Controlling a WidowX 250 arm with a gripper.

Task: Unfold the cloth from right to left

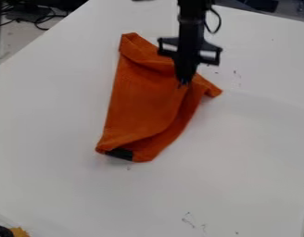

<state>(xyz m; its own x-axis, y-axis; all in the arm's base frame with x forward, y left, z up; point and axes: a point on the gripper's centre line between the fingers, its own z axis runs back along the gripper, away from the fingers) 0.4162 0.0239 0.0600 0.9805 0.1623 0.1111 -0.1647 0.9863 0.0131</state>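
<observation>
The black gripper [184,84] hangs from the top edge over the upper right part of the orange cloth [142,102]. Its fingers are together, shut on a bit of the cloth, where a fold runs down from the tips. The cloth lies rumpled and partly folded, long from top to bottom. One corner points to the upper left and another sticks out to the right of the gripper. A dark patch [120,153] shows at its lower end. The gripper hides a small part of the cloth's upper right side.
The cloth lies on a white table [61,115] with faint dark marks at the right and near the bottom. A black and yellow object [17,231] shows at the lower left corner. Cables [40,18] lie beyond the table's upper left edge.
</observation>
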